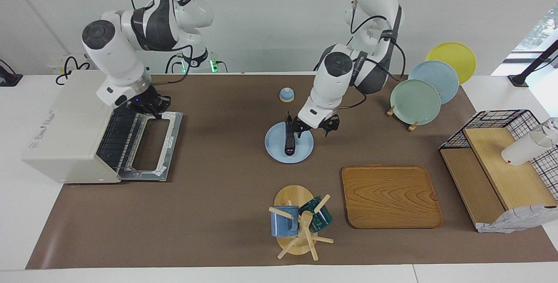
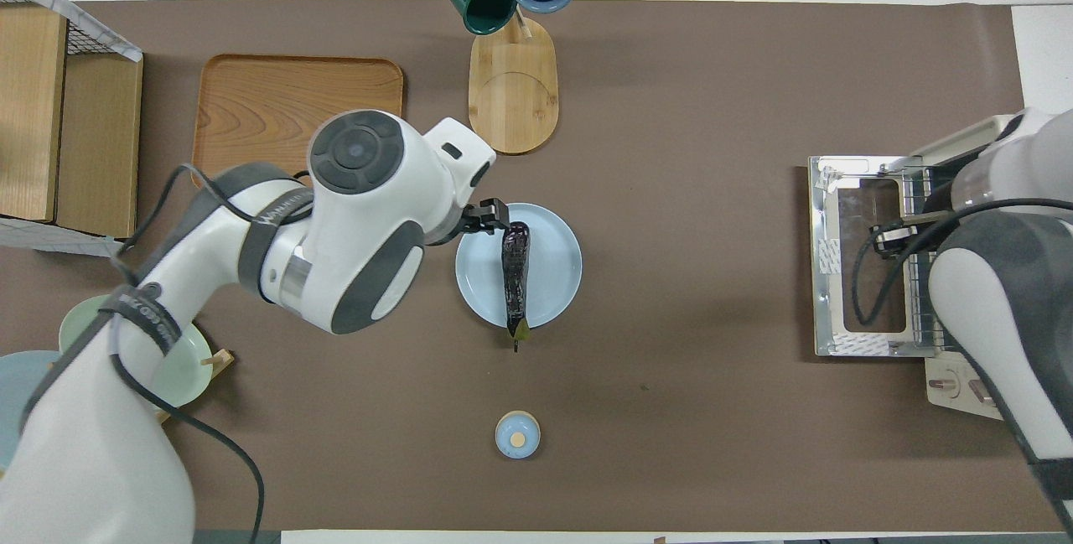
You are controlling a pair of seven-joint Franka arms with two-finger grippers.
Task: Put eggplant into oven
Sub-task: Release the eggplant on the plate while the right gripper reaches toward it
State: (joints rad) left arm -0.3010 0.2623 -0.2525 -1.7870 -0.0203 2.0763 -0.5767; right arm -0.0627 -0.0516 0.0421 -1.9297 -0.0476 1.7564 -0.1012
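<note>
The eggplant (image 1: 290, 140) lies flat on the light blue plate (image 1: 305, 153), its green stem tip poking over the rim at the plate's six o'clock in the overhead view, toward the robots. The left hand (image 1: 310, 127) hovers over the plate's rim at about ten o'clock in that same view, fingers spread and holding nothing, just beside the eggplant's blunt end. A small blue bell (image 1: 286, 94) sits on the counter nearer the robots than the plate.

At the right arm's end of the counter stands the oven (image 1: 65, 130), its door (image 1: 150, 148) dropped flat and the rack bare. The right hand (image 1: 148, 105) is over the door's hinge end, fingertips pressed together on nothing.

The eggplant is not yet in the oven. The risk I see: it is slim and glossy (and round in section), so a pinch near the tapered end could let it roll or swing out mid-carry. A low pass could also clip the open door.
</note>
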